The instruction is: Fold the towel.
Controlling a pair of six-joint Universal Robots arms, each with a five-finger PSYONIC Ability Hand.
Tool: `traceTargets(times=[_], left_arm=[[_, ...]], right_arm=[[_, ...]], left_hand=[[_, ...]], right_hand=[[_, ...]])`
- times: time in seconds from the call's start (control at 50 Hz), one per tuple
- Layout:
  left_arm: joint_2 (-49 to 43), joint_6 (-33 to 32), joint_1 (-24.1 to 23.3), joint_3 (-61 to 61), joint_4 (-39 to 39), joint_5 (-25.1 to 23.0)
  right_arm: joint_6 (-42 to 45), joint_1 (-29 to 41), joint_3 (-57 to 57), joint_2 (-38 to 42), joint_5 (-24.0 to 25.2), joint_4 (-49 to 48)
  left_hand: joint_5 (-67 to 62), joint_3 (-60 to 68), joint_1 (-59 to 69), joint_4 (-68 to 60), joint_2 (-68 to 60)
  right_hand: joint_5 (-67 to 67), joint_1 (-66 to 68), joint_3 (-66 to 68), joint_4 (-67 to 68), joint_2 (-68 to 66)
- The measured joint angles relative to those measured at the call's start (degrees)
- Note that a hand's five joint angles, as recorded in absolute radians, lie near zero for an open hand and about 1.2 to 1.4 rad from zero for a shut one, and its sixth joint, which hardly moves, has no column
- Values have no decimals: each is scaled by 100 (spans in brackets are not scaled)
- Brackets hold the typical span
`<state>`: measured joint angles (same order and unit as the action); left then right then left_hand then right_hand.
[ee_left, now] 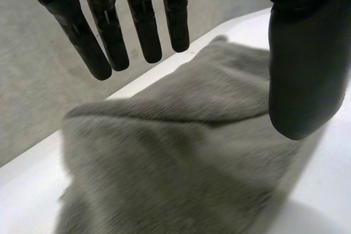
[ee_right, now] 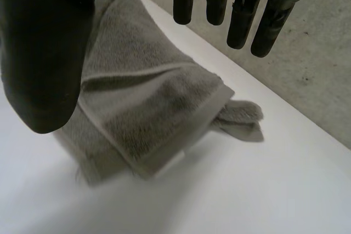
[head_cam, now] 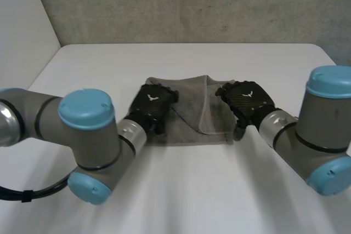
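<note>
A grey towel (head_cam: pixel 192 110) lies folded in layers on the white table (head_cam: pixel 186 190), in the middle between the two hands. My left hand (head_cam: pixel 152 103) hovers over the towel's left part, fingers (ee_left: pixel 109 36) straight and apart from the thumb, holding nothing; the towel (ee_left: pixel 175 157) lies below its palm. At the towel's right edge my right hand (head_cam: pixel 245 101) is open too, with straight fingers (ee_right: pixel 241 15) above the cloth. Under that hand the towel (ee_right: pixel 148 102) shows a folded flap with a hemmed edge and a corner sticking out beneath.
A grey wall (head_cam: pixel 192 4) stands behind the table's far edge. Both arms reach in from opposite sides, the left elbow (head_cam: pixel 88 146) and right elbow (head_cam: pixel 323 135) over the table's front.
</note>
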<state>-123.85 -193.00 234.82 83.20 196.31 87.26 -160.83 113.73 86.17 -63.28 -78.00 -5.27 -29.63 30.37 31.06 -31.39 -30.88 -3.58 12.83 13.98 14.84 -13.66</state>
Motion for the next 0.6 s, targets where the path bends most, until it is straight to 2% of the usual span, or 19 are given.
traceTargets(times=[0.14,0.32,0.44,0.6], left_arm=[[-14,-120,729,95,-62,-51],[-134,-921,1401,311,-85,-98],[-337,-1301,1603,382,-49,-139],[-482,-1310,1642,391,30,-300]], right_arm=[[-504,353,-791,668,19,33],[-512,775,-1625,1524,-16,32],[-461,880,-2016,1997,-138,23],[-364,894,-2269,2382,-394,-44]], left_hand=[[5,0,-1,0,0],[5,0,-1,0,0],[5,0,-1,0,0],[-26,1,0,0,-1]], right_hand=[[0,0,0,0,0],[0,0,0,0,0],[-13,37,0,0,-9],[-468,511,355,266,-399]])
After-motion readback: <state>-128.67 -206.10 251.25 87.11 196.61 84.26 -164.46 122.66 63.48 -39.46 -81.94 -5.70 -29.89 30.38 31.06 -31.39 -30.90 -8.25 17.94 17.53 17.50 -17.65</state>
